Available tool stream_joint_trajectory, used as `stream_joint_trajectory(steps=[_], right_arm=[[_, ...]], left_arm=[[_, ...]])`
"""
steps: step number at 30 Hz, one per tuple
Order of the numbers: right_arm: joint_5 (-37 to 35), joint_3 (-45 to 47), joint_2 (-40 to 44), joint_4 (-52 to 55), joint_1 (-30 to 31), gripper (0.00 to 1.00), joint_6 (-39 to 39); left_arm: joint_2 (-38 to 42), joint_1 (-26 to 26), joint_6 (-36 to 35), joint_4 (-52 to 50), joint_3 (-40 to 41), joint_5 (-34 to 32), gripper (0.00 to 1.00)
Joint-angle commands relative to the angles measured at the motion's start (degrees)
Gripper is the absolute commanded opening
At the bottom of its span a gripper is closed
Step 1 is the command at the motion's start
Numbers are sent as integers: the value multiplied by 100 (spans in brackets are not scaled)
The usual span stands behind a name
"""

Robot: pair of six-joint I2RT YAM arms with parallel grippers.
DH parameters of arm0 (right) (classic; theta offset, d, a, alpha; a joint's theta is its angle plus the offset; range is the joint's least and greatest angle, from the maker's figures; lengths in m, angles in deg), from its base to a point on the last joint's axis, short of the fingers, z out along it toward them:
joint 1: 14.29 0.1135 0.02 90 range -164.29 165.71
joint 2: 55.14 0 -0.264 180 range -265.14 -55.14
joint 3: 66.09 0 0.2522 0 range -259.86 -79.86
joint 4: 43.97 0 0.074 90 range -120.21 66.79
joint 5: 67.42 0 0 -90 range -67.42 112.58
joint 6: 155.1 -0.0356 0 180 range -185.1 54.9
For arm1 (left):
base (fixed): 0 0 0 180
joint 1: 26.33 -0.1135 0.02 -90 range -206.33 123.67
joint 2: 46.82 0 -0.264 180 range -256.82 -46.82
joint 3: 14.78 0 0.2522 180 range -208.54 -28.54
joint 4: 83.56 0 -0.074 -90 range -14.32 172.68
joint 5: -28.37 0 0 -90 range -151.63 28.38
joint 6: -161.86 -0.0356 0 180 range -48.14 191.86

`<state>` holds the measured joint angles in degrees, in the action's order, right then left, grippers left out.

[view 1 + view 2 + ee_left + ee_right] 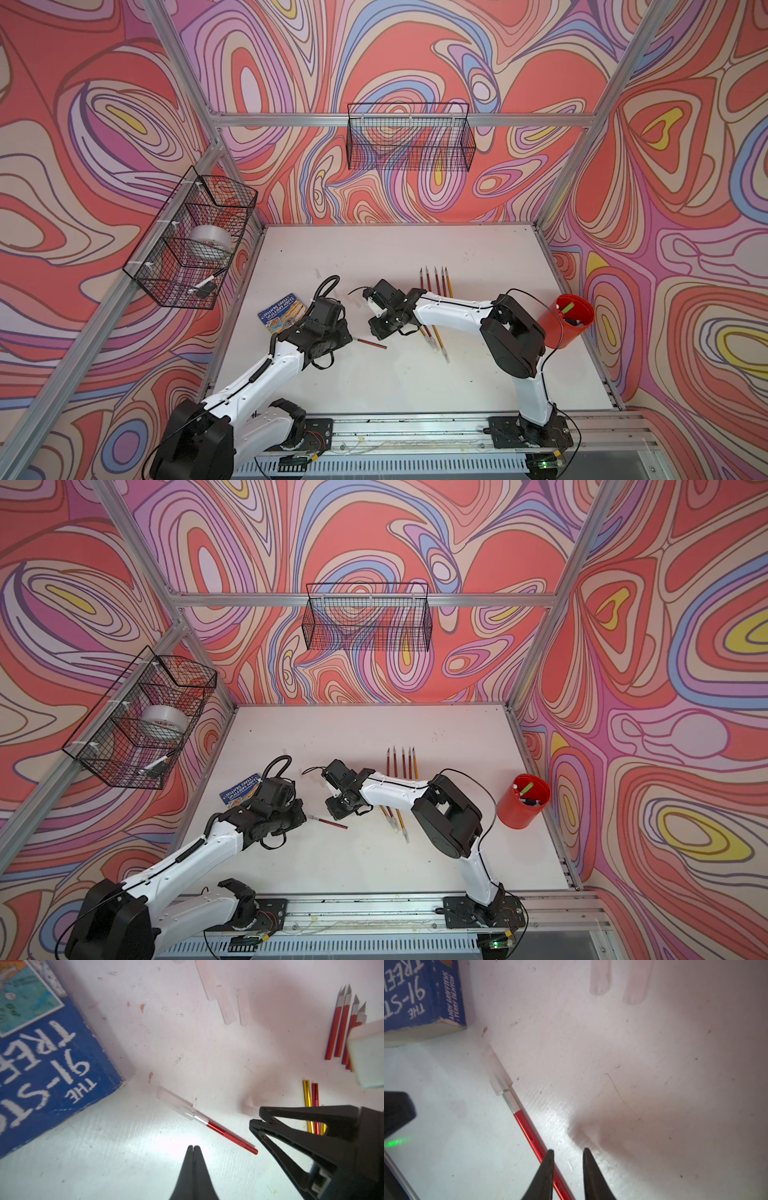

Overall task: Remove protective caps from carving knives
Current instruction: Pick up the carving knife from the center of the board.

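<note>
At the middle of the white table (pixel 415 374), a red-handled carving knife (pixel 228 1134) lies flat, its translucent protective cap (pixel 176 1103) on and pointing left, near a blue book (pixel 52 1064). The right gripper (pixel 568 1155), jaws partly apart and holding nothing, hangs over the handle's right end. The left gripper (pixel 193 1148) is closed and empty. A clean pull likely needs the handle clamped squarely and the cap drawn straight along the shaft.

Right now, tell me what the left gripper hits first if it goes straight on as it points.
Probably the capped red carving knife, lying crosswise just ahead of the left gripper, near its protective cap. Depth is unclear: it might touch the table first.
</note>
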<state>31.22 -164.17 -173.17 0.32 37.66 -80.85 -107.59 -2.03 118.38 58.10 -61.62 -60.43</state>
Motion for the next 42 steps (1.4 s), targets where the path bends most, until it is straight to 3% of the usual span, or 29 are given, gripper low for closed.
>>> stream_joint_trajectory(steps=[1,6,18,29,42], right_arm=[[-26,-175,-185,107,106,29,333],[-265,-343,-280,248,341,32,638],[-774,-766,-725,486,633,33,826],[-985,-900,-1022,597,794,15,929],[-744,-683,-1051,62,797,0,889]], left_arm=[[263,-96,-5,-492,-9,-337,0],[648,-320,146,-521,184,-433,0],[777,-631,237,-547,293,-297,17],[787,-778,219,-458,571,-122,18],[761,-856,195,-443,564,-25,18]])
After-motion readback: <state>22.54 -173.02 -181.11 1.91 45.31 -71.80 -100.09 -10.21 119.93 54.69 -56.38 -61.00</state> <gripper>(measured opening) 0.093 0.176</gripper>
